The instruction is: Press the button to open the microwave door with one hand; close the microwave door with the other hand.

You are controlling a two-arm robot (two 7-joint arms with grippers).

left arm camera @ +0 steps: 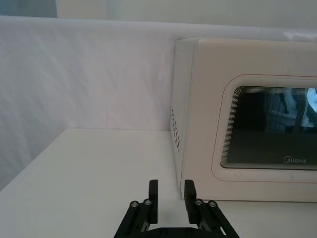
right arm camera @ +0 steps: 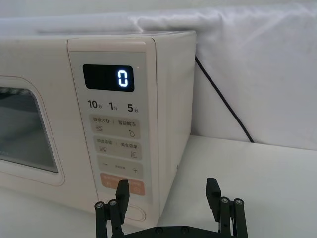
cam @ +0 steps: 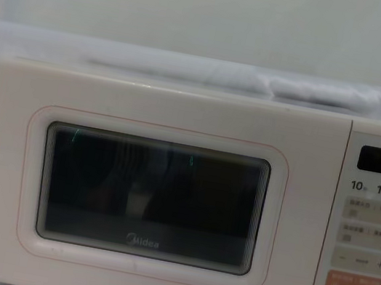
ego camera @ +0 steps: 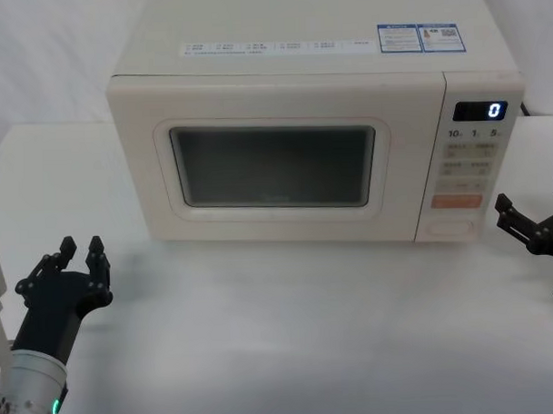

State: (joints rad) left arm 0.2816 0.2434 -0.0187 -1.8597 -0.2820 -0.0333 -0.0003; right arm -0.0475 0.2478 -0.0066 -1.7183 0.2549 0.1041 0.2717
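Microwave door [ego camera: 275, 166] sits shut on the table [ego camera: 281, 334], button [ego camera: 450, 226] at its lower right unpressed, right pincer [ego camera: 529, 218] wide open and empty beside it, left pincer [ego camera: 82, 253] narrowly open, empty, waiting front-left.

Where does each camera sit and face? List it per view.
Head: high, looking down at microwave door; left gripper and right gripper low at the sides.
Left wrist: faces the door's left end, fingers open.
Right wrist: faces the keypad, button.
Chest: level with the door.
All share the door.
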